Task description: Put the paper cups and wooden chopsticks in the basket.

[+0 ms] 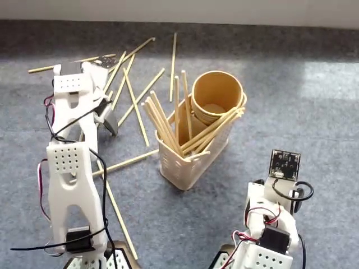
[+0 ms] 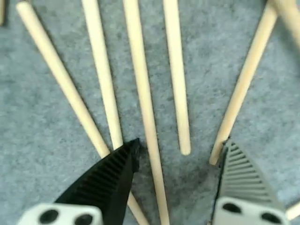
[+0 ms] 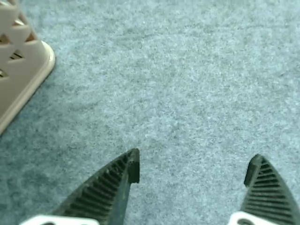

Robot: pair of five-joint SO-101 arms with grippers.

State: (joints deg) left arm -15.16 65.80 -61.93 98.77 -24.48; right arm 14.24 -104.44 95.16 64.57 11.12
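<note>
A cream basket stands mid-table with stacked paper cups and several wooden chopsticks leaning in it. More loose chopsticks lie scattered on the grey carpet at the back left. My left gripper hovers low over that scatter. In the left wrist view it is open, with two chopsticks running between its fingers and others to either side. My right gripper is open over bare carpet, and a corner of the basket lies a short way off.
One chopstick lies left of the basket, passing under the left arm. Another runs toward the front edge. The right arm is folded back at the front right, with bare carpet to the right of the basket.
</note>
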